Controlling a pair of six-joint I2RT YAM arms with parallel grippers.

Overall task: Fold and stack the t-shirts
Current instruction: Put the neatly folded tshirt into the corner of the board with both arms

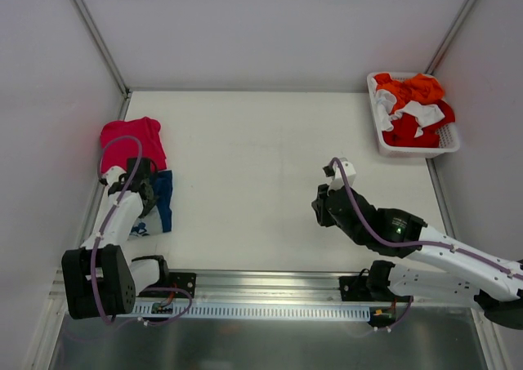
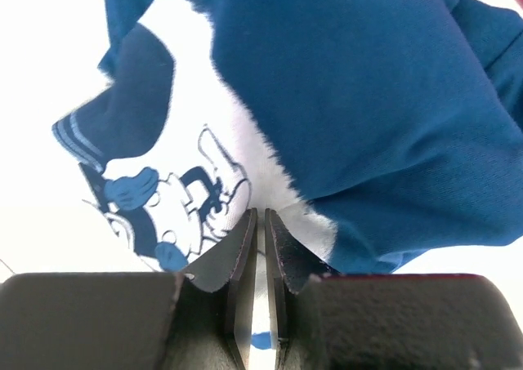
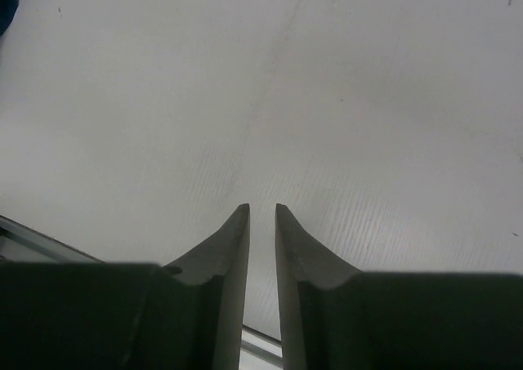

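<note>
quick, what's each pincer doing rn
left pincer: almost closed over the blue t-shirt, hold cannot be told
right pincer: slightly open, holding nothing

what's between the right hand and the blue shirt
Only bare table lies between the right hand and the blue shirt. The left arm hangs over the shirt, though, covering most of it from above.

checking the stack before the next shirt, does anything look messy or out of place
Yes. The blue t-shirt, under the left claw, lies rumpled with a sleeve sticking out rather than in a flat fold. It also sits mostly on the near side of the pink t-shirt, not squarely on top of it.
</note>
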